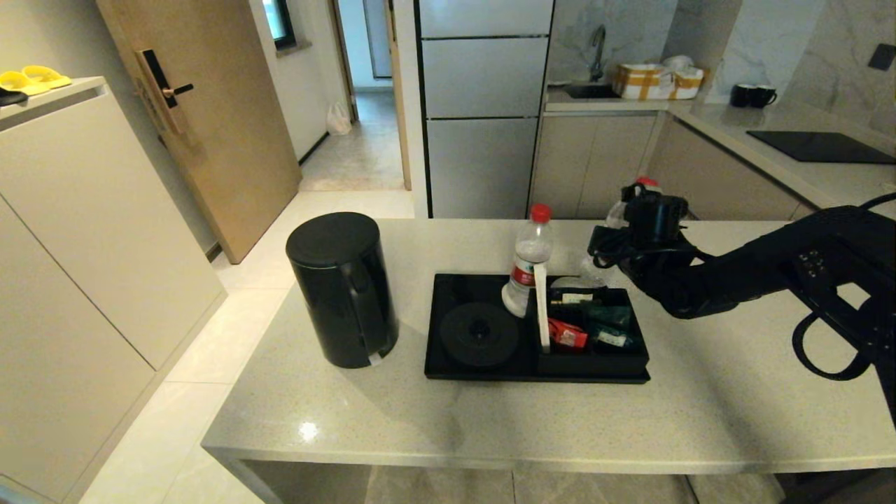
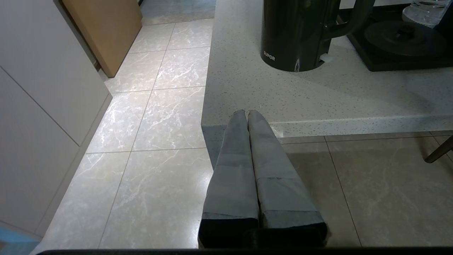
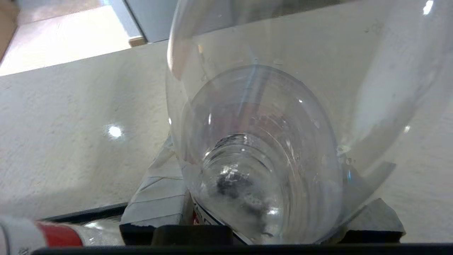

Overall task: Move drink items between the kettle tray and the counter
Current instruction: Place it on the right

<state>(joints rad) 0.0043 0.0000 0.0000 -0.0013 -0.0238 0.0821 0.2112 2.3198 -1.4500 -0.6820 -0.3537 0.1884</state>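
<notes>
Bottle (image 3: 269, 148) sits clamped in the right gripper (image 1: 616, 241) above the tray's (image 1: 448, 367) far right corner; second bottle (image 1: 526, 262) stands on the tray, kettle (image 1: 343, 287) on the counter (image 1: 630, 420). Left gripper (image 2: 246, 117) hangs closed by the counter edge

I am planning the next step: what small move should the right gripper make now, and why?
Probably lift the water bottle slightly and carry it off the kettle tray toward bare counter: the right gripper already appears closed around it.
</notes>
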